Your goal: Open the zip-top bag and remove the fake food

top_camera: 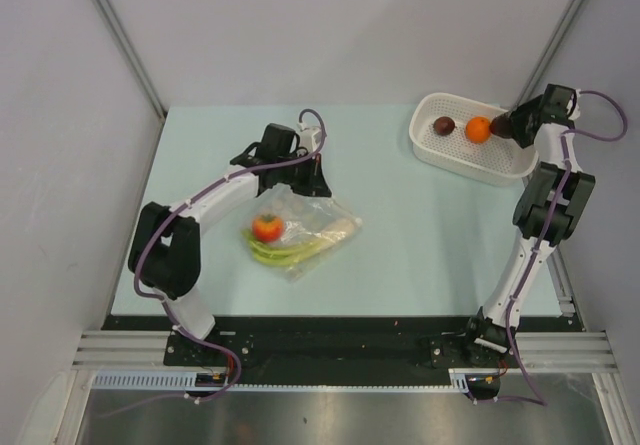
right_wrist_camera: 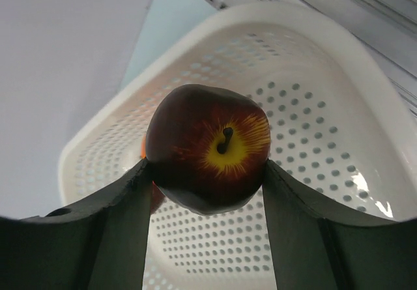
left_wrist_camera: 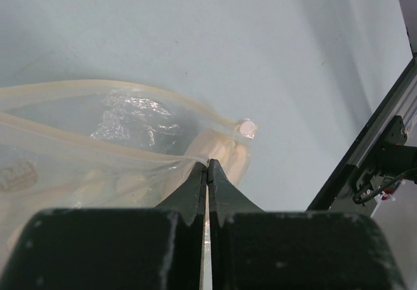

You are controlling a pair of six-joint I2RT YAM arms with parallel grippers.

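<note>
Currently pinching limp, slippery zip-top bag (top_camera: 305,227) rim in left end effector (left_wrist_camera: 207,164); clasping rigid fake food (right_wrist_camera: 208,146), two o'clock, in right end effector (top_camera: 505,123).

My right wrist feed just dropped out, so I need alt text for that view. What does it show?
The right tool grips a dark red toy fruit with a yellow patch around its stem, held over the white perforated basket. An orange sliver shows behind the fruit's left edge.
</note>
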